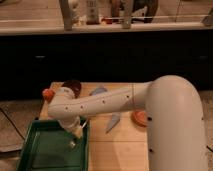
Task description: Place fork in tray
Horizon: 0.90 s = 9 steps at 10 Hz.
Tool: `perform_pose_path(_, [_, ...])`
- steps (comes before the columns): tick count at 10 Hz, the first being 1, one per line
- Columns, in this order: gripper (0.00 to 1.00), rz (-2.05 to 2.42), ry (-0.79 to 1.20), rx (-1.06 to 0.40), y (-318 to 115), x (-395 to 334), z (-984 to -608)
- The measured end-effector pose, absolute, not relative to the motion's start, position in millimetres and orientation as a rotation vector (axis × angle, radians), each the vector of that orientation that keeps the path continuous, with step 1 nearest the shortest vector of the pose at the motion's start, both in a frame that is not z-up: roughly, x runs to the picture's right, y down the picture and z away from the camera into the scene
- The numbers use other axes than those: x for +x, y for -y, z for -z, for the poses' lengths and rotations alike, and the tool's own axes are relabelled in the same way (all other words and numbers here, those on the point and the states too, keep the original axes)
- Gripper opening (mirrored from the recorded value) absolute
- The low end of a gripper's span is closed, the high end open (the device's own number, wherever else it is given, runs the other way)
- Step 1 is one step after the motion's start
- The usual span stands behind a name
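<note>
- One fork [73, 143], hard to make out: slim silvery sliver over the tray's right side, under the gripper.
- One gripper [76, 134], low above the tray; finger spacing impossible to tell.
- One green tray [35, 152], bottom edge cut off.
- Two grey-blue blade-shaped pieces [113, 122] on the wooden table [117, 155].

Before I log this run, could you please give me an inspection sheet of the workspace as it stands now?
Surface: light wooden table.
Job's things: green tray at the table's near-left; a slim pale piece, probably the fork, at the gripper.
Clutter: two grey-blue blade-shaped pieces, orange disc, dark round object.
Gripper: gripper over the tray's right edge.
Cables: a thin dark one on the floor at the left.
Surroundings: dark cabinets, counter with bottles.
</note>
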State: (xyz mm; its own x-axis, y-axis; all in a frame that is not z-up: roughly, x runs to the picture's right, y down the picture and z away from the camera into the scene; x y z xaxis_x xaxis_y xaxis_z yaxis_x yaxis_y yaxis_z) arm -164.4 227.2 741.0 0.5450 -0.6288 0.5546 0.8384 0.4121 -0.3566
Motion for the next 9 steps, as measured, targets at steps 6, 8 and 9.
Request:
perform_pose_path(6, [0.8,0.961,0.37,-0.662,-231.2,-164.8,-741.2])
perform_pose_path(8, [0.8,0.964,0.376,-0.659,-230.4,-166.1,-741.1])
perform_pose_path(9, [0.8,0.965,0.378,-0.658,-230.1,-166.4,-741.2])
